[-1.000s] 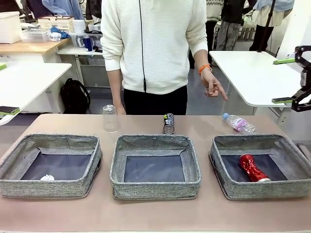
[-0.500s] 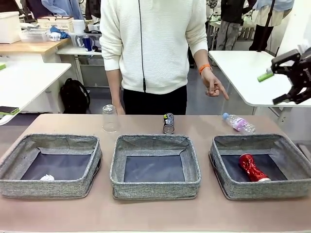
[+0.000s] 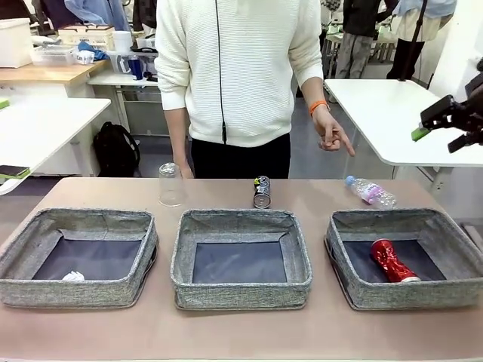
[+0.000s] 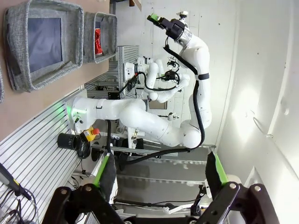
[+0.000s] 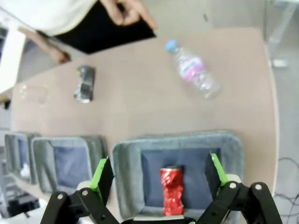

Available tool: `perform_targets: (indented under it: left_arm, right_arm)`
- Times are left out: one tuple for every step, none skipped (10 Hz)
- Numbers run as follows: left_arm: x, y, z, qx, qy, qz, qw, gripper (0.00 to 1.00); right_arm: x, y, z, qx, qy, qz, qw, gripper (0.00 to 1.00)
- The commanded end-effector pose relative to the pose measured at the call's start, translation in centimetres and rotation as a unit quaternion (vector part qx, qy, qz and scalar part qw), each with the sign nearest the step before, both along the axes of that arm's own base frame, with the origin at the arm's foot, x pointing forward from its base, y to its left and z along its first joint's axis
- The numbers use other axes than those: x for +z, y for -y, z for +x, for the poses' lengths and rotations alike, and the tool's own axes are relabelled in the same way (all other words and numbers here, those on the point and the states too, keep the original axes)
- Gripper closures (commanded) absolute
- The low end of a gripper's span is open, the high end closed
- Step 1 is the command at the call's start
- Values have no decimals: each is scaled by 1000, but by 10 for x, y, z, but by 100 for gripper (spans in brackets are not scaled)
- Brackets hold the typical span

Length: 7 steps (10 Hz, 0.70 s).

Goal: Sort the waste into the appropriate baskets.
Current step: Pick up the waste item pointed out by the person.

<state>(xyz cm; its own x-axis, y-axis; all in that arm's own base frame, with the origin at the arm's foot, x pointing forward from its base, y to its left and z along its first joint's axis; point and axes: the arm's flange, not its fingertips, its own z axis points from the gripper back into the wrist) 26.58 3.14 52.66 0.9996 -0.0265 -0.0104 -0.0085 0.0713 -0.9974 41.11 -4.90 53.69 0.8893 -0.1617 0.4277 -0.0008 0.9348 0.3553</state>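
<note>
Three grey baskets stand in a row: the left one holds a white paper ball, the middle one holds nothing, and the right one holds a red crushed can. Behind them on the table are an upturned clear cup, a dark can and a bottle lying down. My right gripper hangs open high above the table's right end, over the red can in its own view. My left gripper is open, off the table.
A person in a white sweater stands at the far edge, one hand pointing down above the bottle. A white side table stands beyond my right gripper. Bare tabletop runs in front of the baskets.
My right gripper has swung in from the right edge, come down a little and turned. The waste, the baskets and the person's hand have stayed put.
</note>
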Motion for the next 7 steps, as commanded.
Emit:
perform_targets:
  left_arm:
    - [2, 1, 1, 4, 9, -3, 1000, 0]
    - [2, 1, 1, 4, 9, -3, 1000, 0]
    - [2, 1, 1, 4, 9, -3, 1000, 0]
    - [2, 1, 1, 4, 9, -3, 1000, 0]
    - [2, 1, 1, 4, 9, -3, 1000, 0]
    - [2, 1, 1, 4, 9, -3, 1000, 0]
    - [2, 1, 1, 4, 9, -3, 1000, 0]
  right_arm:
    - [3, 0, 1, 18, -40, 35, 998, 0]
    - [0, 0, 0, 0, 0, 0, 1000, 0]
    - [-2, -1, 18, 6, -12, -37, 999, 0]
    - [-4, 0, 40, 23, -21, -67, 997, 0]
    - [-8, 2, 66, 59, -28, -95, 993, 0]
    - [-15, 5, 87, 64, -40, -121, 990, 0]
    - [-25, 10, 107, 75, -48, -143, 986, 0]
